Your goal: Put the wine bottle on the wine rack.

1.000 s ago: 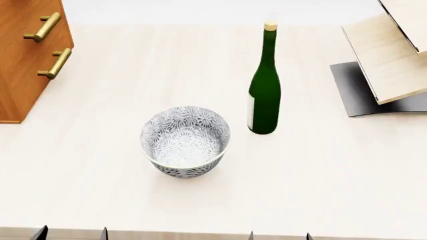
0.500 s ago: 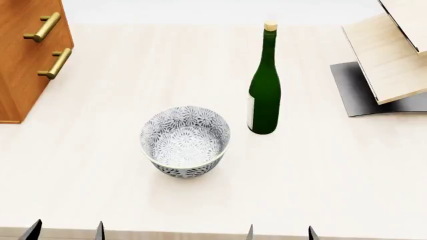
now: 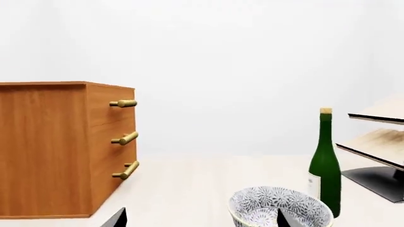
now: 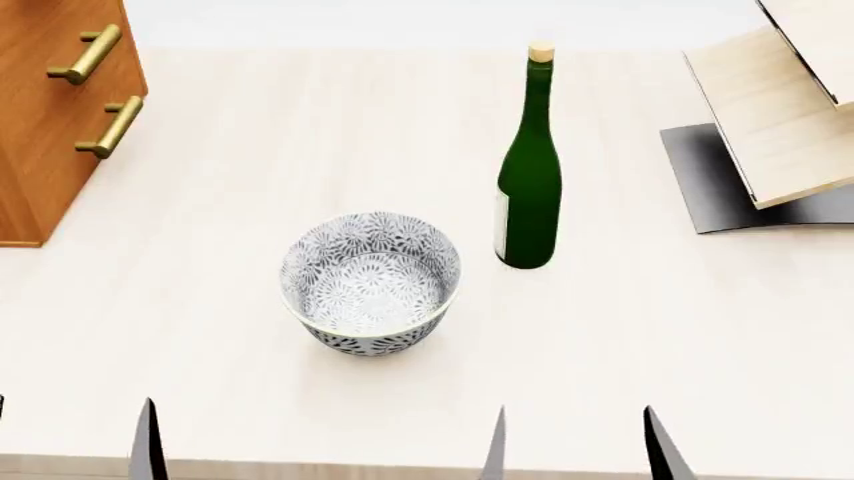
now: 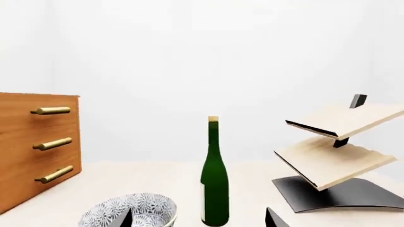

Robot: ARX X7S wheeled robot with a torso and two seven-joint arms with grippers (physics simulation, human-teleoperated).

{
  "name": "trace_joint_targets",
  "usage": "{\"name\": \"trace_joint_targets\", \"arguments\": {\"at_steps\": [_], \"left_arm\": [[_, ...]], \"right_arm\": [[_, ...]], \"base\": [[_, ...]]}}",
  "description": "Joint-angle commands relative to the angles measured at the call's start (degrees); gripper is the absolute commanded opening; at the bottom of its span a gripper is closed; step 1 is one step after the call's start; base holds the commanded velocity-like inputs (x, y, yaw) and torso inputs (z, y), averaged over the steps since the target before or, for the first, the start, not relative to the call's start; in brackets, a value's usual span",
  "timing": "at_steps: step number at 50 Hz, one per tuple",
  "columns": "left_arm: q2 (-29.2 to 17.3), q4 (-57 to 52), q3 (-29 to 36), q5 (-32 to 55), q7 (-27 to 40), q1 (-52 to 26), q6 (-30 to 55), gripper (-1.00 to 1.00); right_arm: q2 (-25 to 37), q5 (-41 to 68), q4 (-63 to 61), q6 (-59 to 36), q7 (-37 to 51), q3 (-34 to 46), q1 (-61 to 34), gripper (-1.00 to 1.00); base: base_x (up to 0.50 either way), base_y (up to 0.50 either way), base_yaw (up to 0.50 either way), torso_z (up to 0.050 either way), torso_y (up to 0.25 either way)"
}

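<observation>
Cabinet (image 4: 54,110) stands far left, patterned bowl (image 4: 371,282) next, then wine bottle (image 4: 529,165) upright on the table (image 4: 267,170), apart from the wine rack (image 4: 774,120) at right. Left gripper (image 4: 74,445) and right gripper (image 4: 574,445) both gape empty at the near edge.

The cabinet (image 3: 66,149) stood at nine o'clock on the pale table (image 3: 183,189), three brass handles (image 3: 124,137) down its front. The bottle (image 3: 325,165) stood upright at four o'clock, cork on top, just behind the patterned bowl (image 3: 279,211) at five o'clock. The rack (image 3: 377,142) showed two slanted boards at three o'clock. Two dark tips at six o'clock were probably the left gripper (image 3: 200,218), spread wide.
</observation>
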State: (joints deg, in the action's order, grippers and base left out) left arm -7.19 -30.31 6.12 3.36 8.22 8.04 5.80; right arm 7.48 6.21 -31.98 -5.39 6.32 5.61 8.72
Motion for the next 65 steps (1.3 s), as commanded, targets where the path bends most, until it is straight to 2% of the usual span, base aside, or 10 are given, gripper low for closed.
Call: {"name": "trace_joint_targets", "arguments": {"at_steps": [1, 9, 19, 65], "left_arm": [[-1.5, -12.4, 0.9, -2.1, 2.1, 3.7, 0.8, 1.0], [-2.2, -15.2, 1.4, -3.0, 2.7, 6.1, -5.3, 1.0], [-2.8, -15.2, 1.9, -2.9, 3.1, 6.5, -7.9, 1.0], [-4.6, -14.6, 3.5, -2.1, 5.4, 5.6, -6.6, 1.0]], "right_arm": [[1.5, 0.9, -12.1, -0.5, 1.3, 0.0, 3.8, 1.0], [1.8, 0.3, -14.2, 2.7, 2.1, 0.0, 5.0, 1.0], [2.3, -0.4, -14.8, 6.3, 2.6, 0.3, 5.8, 1.0], [4.5, 2.2, -13.5, 4.2, 4.4, 1.8, 4.8, 1.0]], "base": [[0.0, 0.0, 0.0, 0.0, 0.0], [0.0, 0.0, 0.0, 0.0, 0.0], [0.0, 0.0, 0.0, 0.0, 0.0], [0.15, 0.0, 0.0, 0.0, 0.0]]}}
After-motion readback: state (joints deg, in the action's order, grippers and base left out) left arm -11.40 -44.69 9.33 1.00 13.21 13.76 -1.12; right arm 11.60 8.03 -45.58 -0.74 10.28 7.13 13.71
